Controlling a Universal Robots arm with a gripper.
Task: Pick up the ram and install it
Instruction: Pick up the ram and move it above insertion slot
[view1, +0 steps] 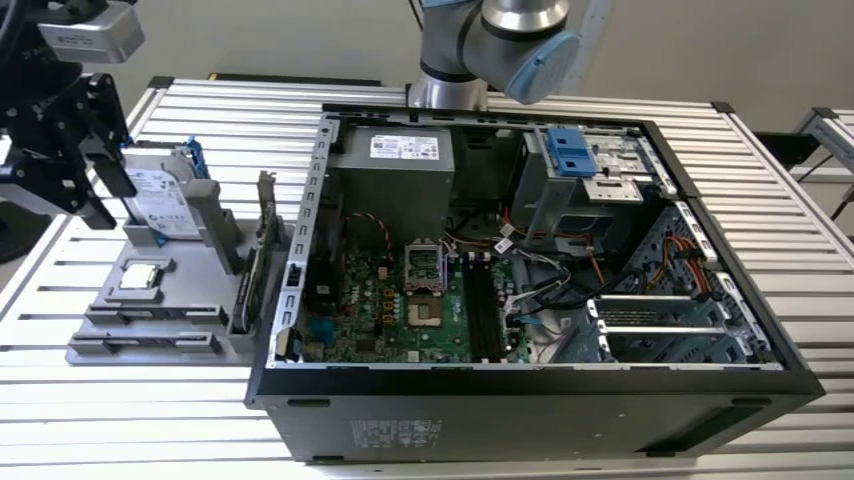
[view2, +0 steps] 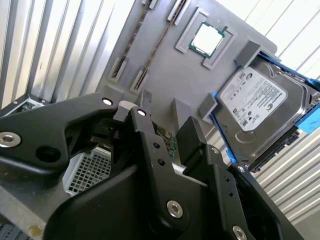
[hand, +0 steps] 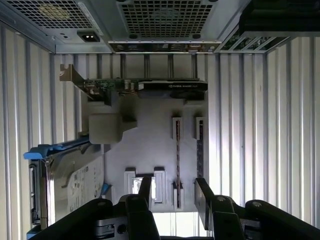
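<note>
Black two-fingered gripper (hand: 174, 186) hangs with its fingers spread wide, holding nothing. Below lies the silver slatted metal table (view1: 240, 100), bearing the open black computer case (view1: 534, 400) and, beside it, a flat grey plastic holder (hand: 150, 135). Near the holder's front edge, the long, narrow, flat ram (hand: 177, 160) stands on edge in end slots, a thin dark strip
</note>
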